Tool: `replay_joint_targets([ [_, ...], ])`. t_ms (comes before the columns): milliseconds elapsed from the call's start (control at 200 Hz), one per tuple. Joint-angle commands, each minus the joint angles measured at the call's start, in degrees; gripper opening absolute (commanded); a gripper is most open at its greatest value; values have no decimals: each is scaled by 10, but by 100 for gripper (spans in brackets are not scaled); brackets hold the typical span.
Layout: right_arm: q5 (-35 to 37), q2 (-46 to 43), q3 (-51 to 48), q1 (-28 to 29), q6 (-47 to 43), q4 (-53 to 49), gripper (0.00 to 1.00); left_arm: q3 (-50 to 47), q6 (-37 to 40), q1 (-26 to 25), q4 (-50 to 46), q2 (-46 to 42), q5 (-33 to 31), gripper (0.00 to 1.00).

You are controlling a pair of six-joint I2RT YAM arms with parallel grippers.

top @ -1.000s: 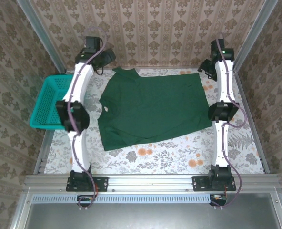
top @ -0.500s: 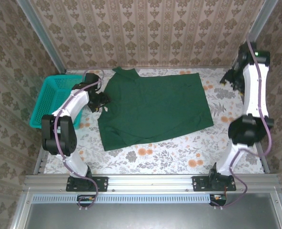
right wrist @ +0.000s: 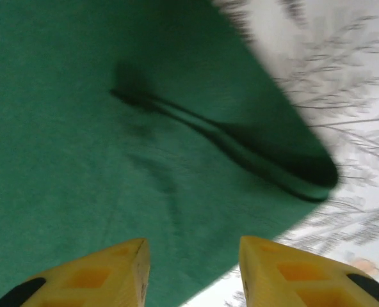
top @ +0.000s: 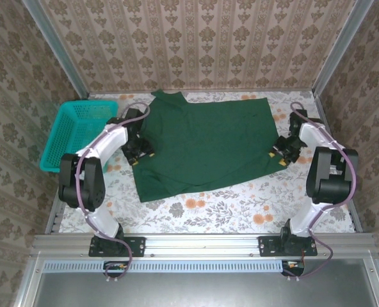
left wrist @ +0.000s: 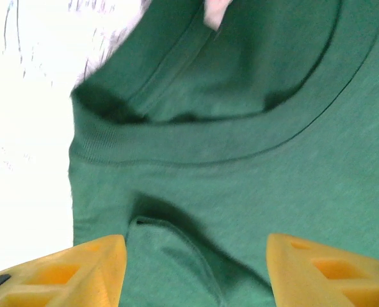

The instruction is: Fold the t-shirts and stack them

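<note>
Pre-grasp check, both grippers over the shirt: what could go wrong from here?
1. The left gripper hangs open over the collar of the t-shirt; closing there might catch just the top layer.
2. The right gripper sits open by the hem corner, where the cloth is rucked up; a thin bite could slip.
3. The t-shirt lies skewed on the table, so the fold may end up crooked.

Soft, even light fills the overhead view, casting only faint shadows. In the left wrist view the desk (left wrist: 23, 128) blows out to white glare. The right wrist view is smeared by blur, with a dark shadow under a fold of the t-shirt (right wrist: 61, 160).
</note>
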Motion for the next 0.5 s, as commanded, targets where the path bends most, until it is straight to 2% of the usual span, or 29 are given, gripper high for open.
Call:
replay_joint_targets([
  [0, 19, 2, 22, 14, 34, 35, 41, 55, 15, -4, -35, 47, -18, 58],
  [285, 32, 71, 74, 22, 52, 52, 32, 152, 55, -9, -37, 176, -7, 54],
  [495, 30, 129, 118, 22, 62, 48, 31, 189, 63, -6, -38, 239, -16, 54],
])
